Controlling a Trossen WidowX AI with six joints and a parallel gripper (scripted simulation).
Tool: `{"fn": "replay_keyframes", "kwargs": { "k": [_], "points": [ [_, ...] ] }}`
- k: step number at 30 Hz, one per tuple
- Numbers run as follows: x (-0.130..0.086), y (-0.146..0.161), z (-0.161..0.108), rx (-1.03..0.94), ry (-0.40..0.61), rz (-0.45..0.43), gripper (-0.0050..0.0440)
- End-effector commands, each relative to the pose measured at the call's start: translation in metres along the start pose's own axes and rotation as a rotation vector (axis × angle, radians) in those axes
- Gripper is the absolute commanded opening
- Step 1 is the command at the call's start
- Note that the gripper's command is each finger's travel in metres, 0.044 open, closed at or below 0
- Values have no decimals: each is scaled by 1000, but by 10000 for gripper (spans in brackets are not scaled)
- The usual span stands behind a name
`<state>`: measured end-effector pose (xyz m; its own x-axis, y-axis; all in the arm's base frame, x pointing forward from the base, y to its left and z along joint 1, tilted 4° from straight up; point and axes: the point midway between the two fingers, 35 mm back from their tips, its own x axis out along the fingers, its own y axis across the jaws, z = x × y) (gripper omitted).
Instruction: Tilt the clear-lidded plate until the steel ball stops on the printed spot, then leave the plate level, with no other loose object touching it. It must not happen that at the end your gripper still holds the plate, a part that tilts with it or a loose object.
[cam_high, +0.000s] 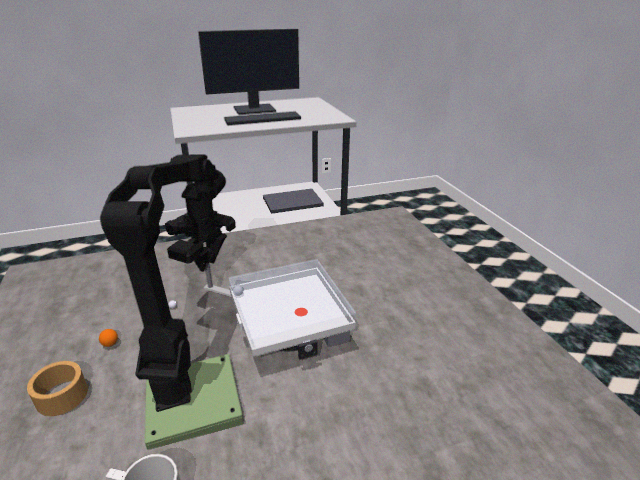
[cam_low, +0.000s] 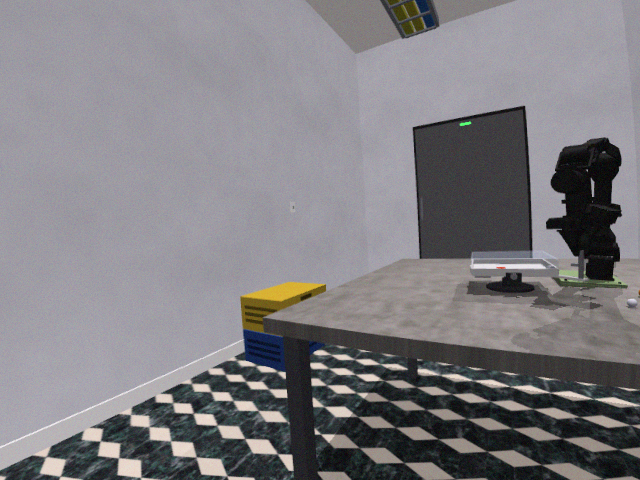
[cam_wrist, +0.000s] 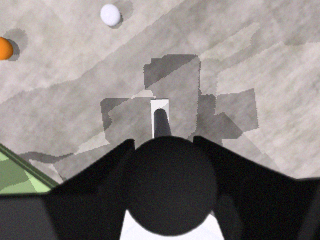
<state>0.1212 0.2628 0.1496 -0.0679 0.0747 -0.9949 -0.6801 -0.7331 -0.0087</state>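
The white plate (cam_high: 295, 311) with a clear lid sits about level on a dark pivot stand at the table's middle; it also shows in the exterior view (cam_low: 513, 266). A red printed spot (cam_high: 300, 311) marks its centre. The steel ball (cam_high: 238, 289) rests in the plate's far left corner, away from the spot. A thin grey stalk (cam_high: 209, 276) rises from a handle arm at that corner and ends in a black knob (cam_wrist: 169, 186). My gripper (cam_high: 202, 256) is shut on the knob; in the wrist view the dark fingers press against both of its sides.
A small white ball (cam_high: 172, 304) lies on the table behind the arm, and an orange ball (cam_high: 108, 337) left of it. A tan ring (cam_high: 56, 383) sits at the front left, a grey cup (cam_high: 149, 469) at the front edge. The arm stands on a green base (cam_high: 193, 404).
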Motion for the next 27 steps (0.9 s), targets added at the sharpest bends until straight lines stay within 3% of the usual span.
{"fn": "replay_keyframes", "kwargs": {
  "k": [1, 27],
  "points": [
    [-6, 0, -3, 4, -15, -4, 150],
    [0, 0, 0, 4, -8, -5, 150]
  ]
}}
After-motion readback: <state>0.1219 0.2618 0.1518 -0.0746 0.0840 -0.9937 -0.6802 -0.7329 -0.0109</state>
